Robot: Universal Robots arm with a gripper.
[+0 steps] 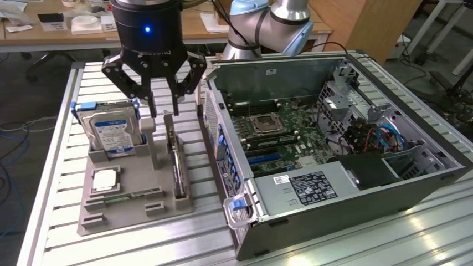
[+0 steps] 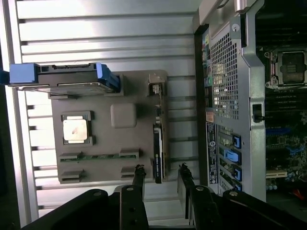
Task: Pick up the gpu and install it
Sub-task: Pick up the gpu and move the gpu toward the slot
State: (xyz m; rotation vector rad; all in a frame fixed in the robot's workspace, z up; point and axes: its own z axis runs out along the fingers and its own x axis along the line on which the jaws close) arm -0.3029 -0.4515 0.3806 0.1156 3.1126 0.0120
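The pick-up step was judged to be in hand, with nothing yet grasped. The claw [image 1: 164, 105] was held wide and empty above the grey tray [image 1: 118, 213] on the desk [image 1: 52, 166]. The gpu [image 1: 177, 160] was seen standing on edge in the tray slot nearest the open case [image 1: 414, 183], below the claw and not touched by it. In the wrist view the fingertips [image 2: 140, 168] were spread to either side of the card's line. A clean grasp would probably call for a straight descent, so that the thin card is straddled and not knocked.
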